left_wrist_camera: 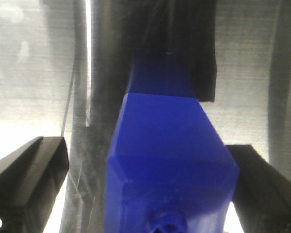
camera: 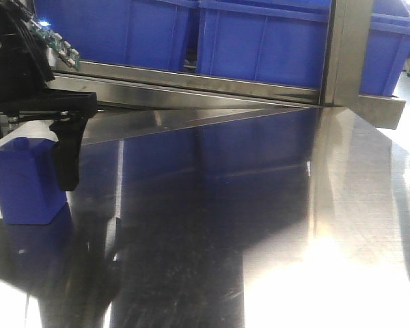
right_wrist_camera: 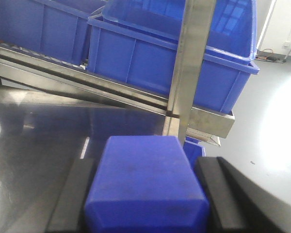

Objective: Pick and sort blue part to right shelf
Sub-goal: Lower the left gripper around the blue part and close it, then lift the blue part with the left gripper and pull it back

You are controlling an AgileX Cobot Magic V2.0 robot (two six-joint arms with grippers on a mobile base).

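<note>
The blue part (right_wrist_camera: 145, 189) sits between the fingers (right_wrist_camera: 70, 199) of the right gripper (right_wrist_camera: 145, 167), which press against its two flanks as far as the right wrist view shows, so I judge it pinched; only its squarish top and sloped shoulders show, its lower body is cut off by the frame, and it hangs clear above the table (camera: 260, 225); its long axis seems to run along the fingers, toward the camera, not across them. From that gripper the right shelf (right_wrist_camera: 87, 80) lies dead ahead at 12 o'clock; its upright post (right_wrist_camera: 194, 73) stands at about 1 o'clock, the open blue bins (right_wrist_camera: 174, 58) spread from 10 to 2 o'clock behind the front rail (right_wrist_camera: 203, 119), and bare floor opens at 3 o'clock. The coming move therefore looks like a lift and a reach forward over the rail, keeping to 11 o'clock of the post so the part does not clip it; the right arm is plainly the nearer one. The left gripper (left_wrist_camera: 145, 148) is spread around a squatter blue block (camera: 24, 181) with a round knob, at 9 o'clock on the table in the front view; bright steel shows between one finger and that block, so it is not clamped.
</note>
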